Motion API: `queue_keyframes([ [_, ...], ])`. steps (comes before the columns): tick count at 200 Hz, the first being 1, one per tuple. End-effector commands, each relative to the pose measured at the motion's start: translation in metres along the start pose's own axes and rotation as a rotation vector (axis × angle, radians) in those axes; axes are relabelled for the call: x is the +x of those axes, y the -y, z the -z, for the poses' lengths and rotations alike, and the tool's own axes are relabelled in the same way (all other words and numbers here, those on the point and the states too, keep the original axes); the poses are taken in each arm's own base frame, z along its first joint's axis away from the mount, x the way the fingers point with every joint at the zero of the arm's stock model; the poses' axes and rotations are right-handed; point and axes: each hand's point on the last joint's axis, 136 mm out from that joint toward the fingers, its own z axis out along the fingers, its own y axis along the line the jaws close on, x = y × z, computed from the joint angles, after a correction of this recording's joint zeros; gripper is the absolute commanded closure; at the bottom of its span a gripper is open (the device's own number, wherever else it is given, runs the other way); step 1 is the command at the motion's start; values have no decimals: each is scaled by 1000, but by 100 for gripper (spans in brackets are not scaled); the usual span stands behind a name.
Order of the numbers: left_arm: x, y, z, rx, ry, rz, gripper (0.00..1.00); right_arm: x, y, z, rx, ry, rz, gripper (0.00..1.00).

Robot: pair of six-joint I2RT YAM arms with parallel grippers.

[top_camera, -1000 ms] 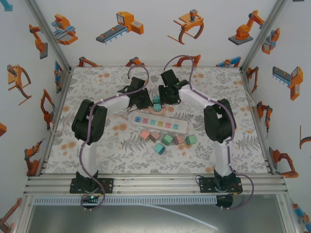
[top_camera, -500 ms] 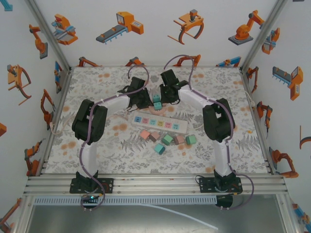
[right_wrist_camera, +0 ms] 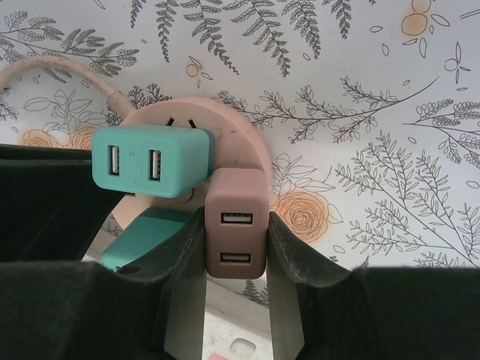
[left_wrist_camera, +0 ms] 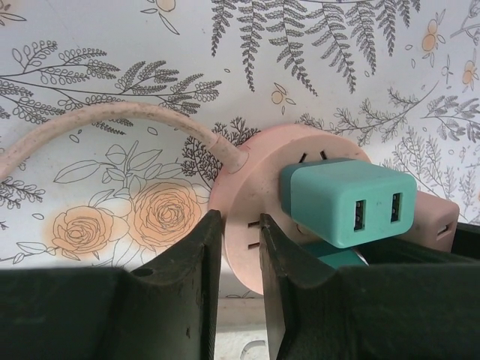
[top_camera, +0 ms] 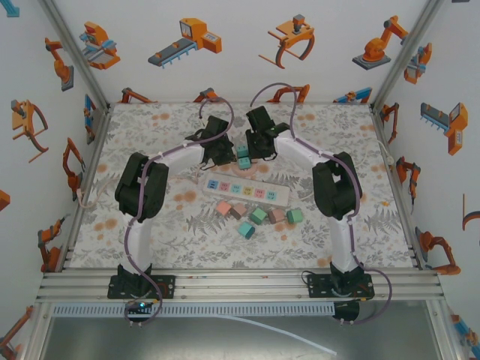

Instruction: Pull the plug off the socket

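Currently your left hand is closing on the pink socket at its rim; your right hand clamps the brown plug.

Colour rundown from my seat: the tablecloth is white with grey fern sprigs and orange roses. The round socket is pale pink, and so is its cable. One plug on it is teal; the brownish-pink plug beside it is more of a dusty mauve. The left gripper and right gripper are both matte black. The power strip is white with little pastel faces, and the loose blocks are pink, teal and green. The walls are white with orange-and-grey robot cartoons.
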Motion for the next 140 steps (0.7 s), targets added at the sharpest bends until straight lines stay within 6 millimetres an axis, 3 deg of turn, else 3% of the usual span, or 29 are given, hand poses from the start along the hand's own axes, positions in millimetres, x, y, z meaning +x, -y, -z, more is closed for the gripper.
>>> queue_keyframes([
  [1, 72, -57, -35, -208, -177, -54, 74, -25, -53, 43, -209, 66, -3, 100],
  [40, 80, -52, -41, -171, -207, -66, 74, -32, -41, 42, -271, 76, -148, 100],
  [71, 83, -42, -46, -119, -224, -93, 74, -28, -43, 40, -229, 88, -64, 100],
  [94, 87, -51, -48, -146, -225, -97, 74, -39, -50, 53, -349, 153, -165, 100],
  [108, 88, -60, -50, -177, -227, -93, 74, -51, -42, 62, -386, 193, -242, 100],
  [140, 85, -77, -46, -245, -211, -108, 75, -60, -38, 77, -371, 239, -232, 100],
])
